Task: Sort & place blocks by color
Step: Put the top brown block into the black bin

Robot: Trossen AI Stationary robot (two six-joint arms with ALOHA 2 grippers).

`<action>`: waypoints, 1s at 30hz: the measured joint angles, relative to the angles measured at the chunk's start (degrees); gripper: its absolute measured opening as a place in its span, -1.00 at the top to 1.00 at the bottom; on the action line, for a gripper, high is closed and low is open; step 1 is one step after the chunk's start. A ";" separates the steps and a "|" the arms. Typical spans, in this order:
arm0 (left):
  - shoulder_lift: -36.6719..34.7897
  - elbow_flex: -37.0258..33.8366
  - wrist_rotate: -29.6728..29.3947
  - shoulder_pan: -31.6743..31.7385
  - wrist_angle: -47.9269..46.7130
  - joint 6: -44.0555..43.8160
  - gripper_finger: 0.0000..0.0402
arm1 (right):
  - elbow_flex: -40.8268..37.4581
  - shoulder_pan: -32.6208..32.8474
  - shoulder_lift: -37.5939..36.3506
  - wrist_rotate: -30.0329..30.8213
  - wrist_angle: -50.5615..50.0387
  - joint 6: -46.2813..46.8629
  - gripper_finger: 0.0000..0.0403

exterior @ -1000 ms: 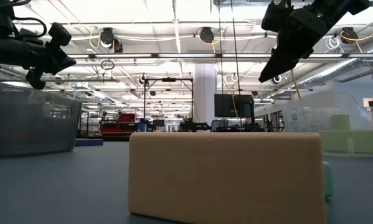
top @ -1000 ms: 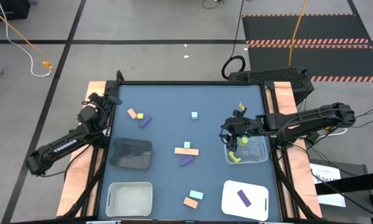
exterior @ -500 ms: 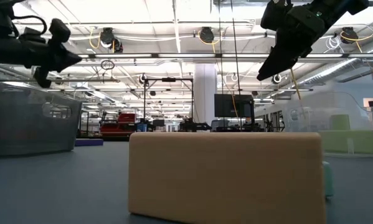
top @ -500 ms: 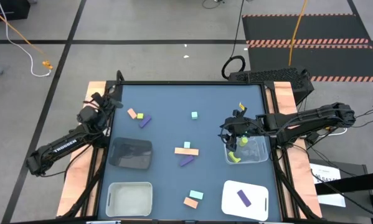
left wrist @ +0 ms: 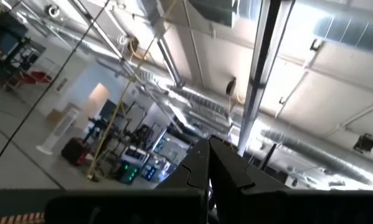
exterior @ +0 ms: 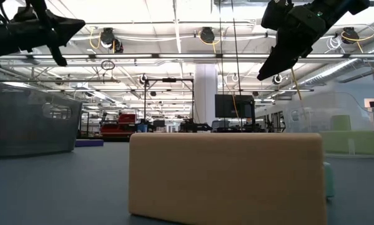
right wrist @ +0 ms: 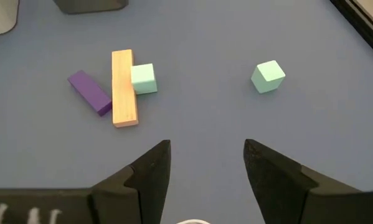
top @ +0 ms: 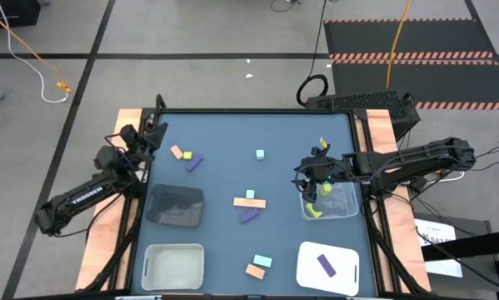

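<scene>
We see the blue-topped bench with 4 containers on it: a dark bin left of centre, a clear bin at the near-left corner, a white tray at the near-right corner carrying 1 purple block, and a clear tub by the right edge with 2 yellow-green blocks inside. The left arm reaches in over the far-left corner, and its left hand is raised off the bench with the fingers pressed shut on nothing; its wrist view looks up at the ceiling. The right arm comes in from the right side, and its right hand hangs above the far-left rim of the clear tub, the fingers standing partly apart with nothing between them. The loose blocks lie spread over the bench. Near the centre an orange bar lies touching a mint cube, with a purple bar just beside them. A second mint cube sits alone farther back. Near the far-left corner an orange block, a yellow-green cube and a purple piece lie close together. At the near edge a mint block sits just beside an orange block, which fills the low view.
</scene>
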 joint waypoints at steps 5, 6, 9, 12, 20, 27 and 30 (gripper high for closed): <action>0.02 0.00 5.07 -0.29 -0.31 0.63 0.95 | 0.00 0.00 0.00 -0.02 0.10 0.63 0.05; 0.18 0.00 5.24 -0.53 -0.94 0.75 0.95 | 0.00 0.00 0.00 0.00 0.23 0.63 0.05; 1.82 0.20 5.07 -1.10 -2.64 1.33 0.95 | 0.00 0.00 0.02 0.00 1.05 0.62 0.05; 4.38 3.03 4.93 -1.14 -8.98 2.20 0.94 | 0.00 0.00 0.02 -0.02 2.80 0.45 0.05; 15.39 18.17 2.20 -1.14 -37.16 14.17 0.69 | 0.00 0.00 0.02 0.00 4.48 0.57 0.05; 25.46 30.72 -11.98 -1.14 -66.79 14.97 0.36 | 0.00 0.00 0.02 -0.02 4.44 1.66 0.05; 29.66 33.90 -17.03 -0.92 -77.39 6.39 0.28 | 0.00 0.00 0.02 0.00 4.44 1.11 0.05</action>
